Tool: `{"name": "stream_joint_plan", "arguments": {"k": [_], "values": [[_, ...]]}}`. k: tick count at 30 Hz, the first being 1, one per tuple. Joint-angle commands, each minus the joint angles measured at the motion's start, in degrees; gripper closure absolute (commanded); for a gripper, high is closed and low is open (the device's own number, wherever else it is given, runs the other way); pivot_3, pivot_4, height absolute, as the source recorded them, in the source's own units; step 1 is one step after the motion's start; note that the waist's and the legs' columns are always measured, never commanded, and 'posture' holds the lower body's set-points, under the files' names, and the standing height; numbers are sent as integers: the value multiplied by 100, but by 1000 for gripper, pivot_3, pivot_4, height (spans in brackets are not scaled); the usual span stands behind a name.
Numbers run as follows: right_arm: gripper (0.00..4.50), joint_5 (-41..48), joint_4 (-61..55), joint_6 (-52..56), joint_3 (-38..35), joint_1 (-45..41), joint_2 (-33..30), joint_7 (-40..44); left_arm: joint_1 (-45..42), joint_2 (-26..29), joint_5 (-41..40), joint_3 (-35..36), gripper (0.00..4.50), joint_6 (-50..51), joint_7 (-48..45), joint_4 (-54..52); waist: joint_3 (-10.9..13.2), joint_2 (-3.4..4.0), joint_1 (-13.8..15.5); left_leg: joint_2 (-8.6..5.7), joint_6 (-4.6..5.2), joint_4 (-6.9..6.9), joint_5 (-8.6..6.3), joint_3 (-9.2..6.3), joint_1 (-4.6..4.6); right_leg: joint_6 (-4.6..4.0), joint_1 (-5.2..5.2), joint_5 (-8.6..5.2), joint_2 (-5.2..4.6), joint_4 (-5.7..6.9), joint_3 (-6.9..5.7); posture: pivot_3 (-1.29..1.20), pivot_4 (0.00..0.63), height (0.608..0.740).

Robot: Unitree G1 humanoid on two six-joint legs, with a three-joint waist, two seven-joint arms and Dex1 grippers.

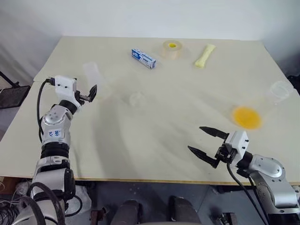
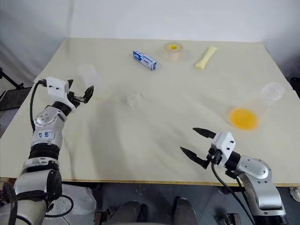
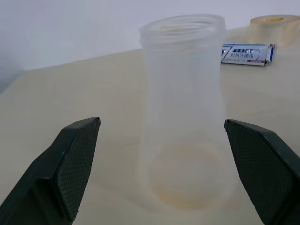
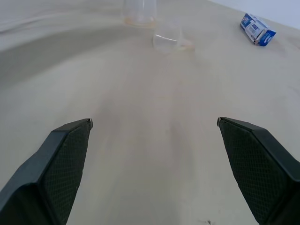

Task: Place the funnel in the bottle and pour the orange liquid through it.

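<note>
**Both grippers spread, bottle and funnel untouched**

On the pale table (image 1: 154,140), toward its left side: the bottle (image 3: 183,112), upright, colourless and see-through, mouth open at the top, nothing in it. Just in front of it, the left gripper (image 2: 79,93), jaws spread wide, pointing at the bottle; in the left wrist view the bottle framed between the two black fingers (image 3: 70,164), clear of both. No contact visible.

Near the table's middle, right of the bottle and apart from it: the funnel (image 1: 136,98), small and clear, resting on the tabletop. Seen also in the right wrist view, just beside the bottle's base, hard to tell which way up.

At the right side of the table: the orange liquid (image 1: 246,117), a shallow bright patch seen through a clear cup (image 1: 280,90) standing upright, mouth up. Well apart from bottle and funnel.

Near the front edge, right of centre: the right gripper (image 1: 207,144), jaws spread wide, holding nothing, above bare tabletop, pointing left toward the middle of the table.

Along the far edge: a blue-and-white box (image 1: 143,58), a tape roll (image 1: 172,49), a pale yellow packet (image 1: 205,55), side by side with gaps between.
</note>
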Motion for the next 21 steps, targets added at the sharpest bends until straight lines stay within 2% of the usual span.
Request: {"name": "stream_joint_plan", "arguments": {"k": [1,21], "values": [[28,111,-184,12,-50,-70,-2,-29,-415,-2,23,-30,0,-263,-72,425,2,-4,5,0,0,0,0,0,0,0,1,0,0,1,-3,0,150,740],[28,103,-138,118,-25,-322,-1,-69,-1602,-96,107,-83,0,-420,-242,1894,14,-23,1,-1,2,6,1,3,-1,2,-1,1,-5,13,-23,0,150,740]]}}
